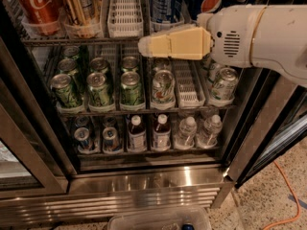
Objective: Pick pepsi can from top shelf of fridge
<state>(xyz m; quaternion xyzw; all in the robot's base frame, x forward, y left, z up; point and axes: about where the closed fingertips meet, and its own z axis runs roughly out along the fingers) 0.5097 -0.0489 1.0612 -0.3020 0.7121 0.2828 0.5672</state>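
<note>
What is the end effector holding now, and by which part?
Nothing; the end effector is empty, in front of the top shelf, below the pepsi can.

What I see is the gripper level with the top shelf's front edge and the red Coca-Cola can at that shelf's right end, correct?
No: the camera view shows the red Coca-Cola can at the left end of the top shelf. The gripper is indeed level with that shelf's front edge.

The pepsi can (165,4) (top cropped) sits partly behind the gripper (144,46) at top shelf (72,40).
</note>
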